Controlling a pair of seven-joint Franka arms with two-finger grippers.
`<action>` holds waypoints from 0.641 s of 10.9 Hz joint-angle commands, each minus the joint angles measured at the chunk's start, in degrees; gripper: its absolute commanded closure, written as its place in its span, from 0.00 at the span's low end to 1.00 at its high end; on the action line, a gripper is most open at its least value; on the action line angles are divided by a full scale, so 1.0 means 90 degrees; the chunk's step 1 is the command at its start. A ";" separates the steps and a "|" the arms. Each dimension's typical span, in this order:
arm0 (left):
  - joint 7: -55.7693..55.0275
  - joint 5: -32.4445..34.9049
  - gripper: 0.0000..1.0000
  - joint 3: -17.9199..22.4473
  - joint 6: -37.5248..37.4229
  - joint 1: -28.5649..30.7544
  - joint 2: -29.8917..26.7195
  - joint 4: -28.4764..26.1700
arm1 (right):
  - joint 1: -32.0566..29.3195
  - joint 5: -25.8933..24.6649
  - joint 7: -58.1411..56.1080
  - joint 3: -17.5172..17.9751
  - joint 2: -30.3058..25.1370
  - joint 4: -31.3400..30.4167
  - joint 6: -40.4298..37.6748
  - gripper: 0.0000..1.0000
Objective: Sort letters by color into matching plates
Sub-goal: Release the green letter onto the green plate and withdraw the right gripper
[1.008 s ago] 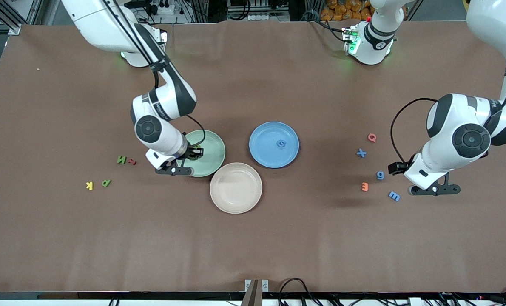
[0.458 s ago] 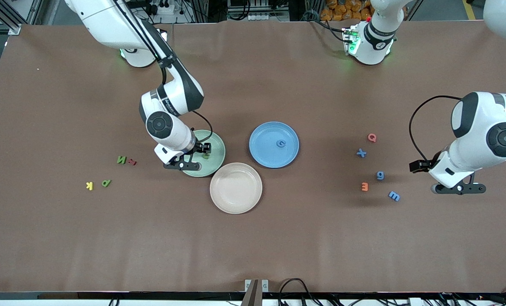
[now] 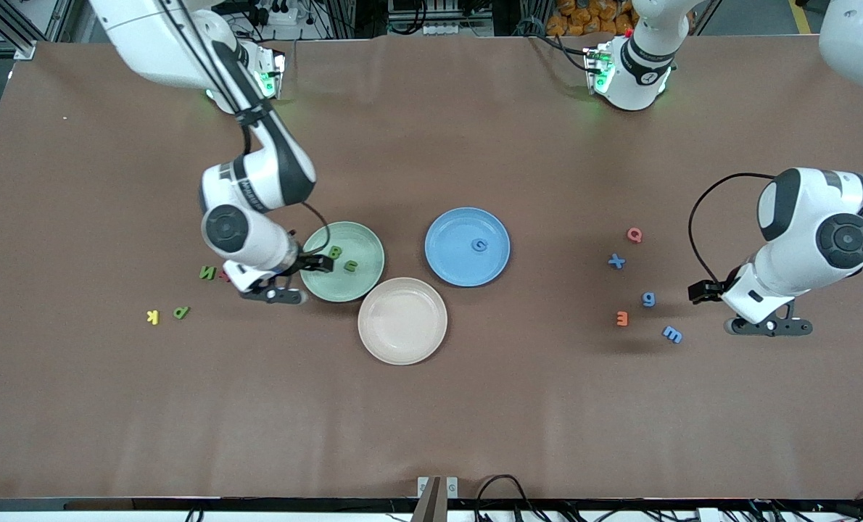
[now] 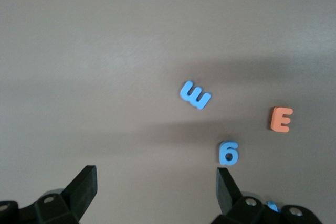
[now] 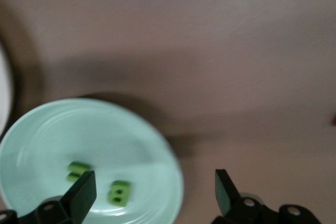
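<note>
The pale green plate [image 3: 359,286] holds two green letters, a B [image 3: 336,252] and a C [image 3: 351,265], which also show as the B [image 5: 119,192] and the C [image 5: 77,171]. My right gripper [image 3: 275,295] hangs open and empty over that green plate's rim [image 5: 173,171], at the side toward the right arm's end. A green N [image 3: 207,272] and a green P [image 3: 180,312] lie on the table there. The blue plate [image 3: 449,272] holds one blue letter [image 3: 480,245]. A blue X [image 3: 616,262], 6 [image 3: 648,299] and M [image 3: 672,334] lie loose. My left gripper [image 3: 767,328] is open over bare table beside the M [image 4: 195,96] and the 6 [image 4: 228,152].
A beige-pink plate [image 3: 402,320] stands nearer the front camera, between the two plates. A yellow K [image 3: 153,316] lies beside the P and a small red letter [image 3: 225,276] beside the N. A red Q [image 3: 634,234] and an orange E [image 3: 622,318] lie among the blue letters.
My right gripper opened and left a green letter in the green plate, then drew back toward the right arm's end. The left arm shifted a little toward its own end.
</note>
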 commanded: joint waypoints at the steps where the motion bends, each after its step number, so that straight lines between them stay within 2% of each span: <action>1: 0.1103 0.0454 0.00 -0.0049 0.0754 0.0218 0.0364 -0.0064 | -0.0746 0.0011 -0.0163 -0.0014 -0.0161 0.0064 -0.0154 0.00; 3: 0.1438 0.0503 0.00 -0.0049 0.1058 0.0238 0.0609 -0.0054 | -0.0903 0.0080 0.0119 -0.0344 -0.0122 0.0152 -0.0134 0.00; 5: 0.1547 0.0504 0.00 -0.0049 0.1079 0.0199 0.0736 -0.0044 | -0.1254 0.0070 0.0956 -0.0385 -0.0083 0.0191 -0.0066 0.00; 7: 0.1557 0.0494 0.00 -0.0069 0.1079 0.0160 0.0892 -0.0034 | -0.1430 0.0060 0.1282 -0.0647 -0.0054 0.0192 -0.0046 0.00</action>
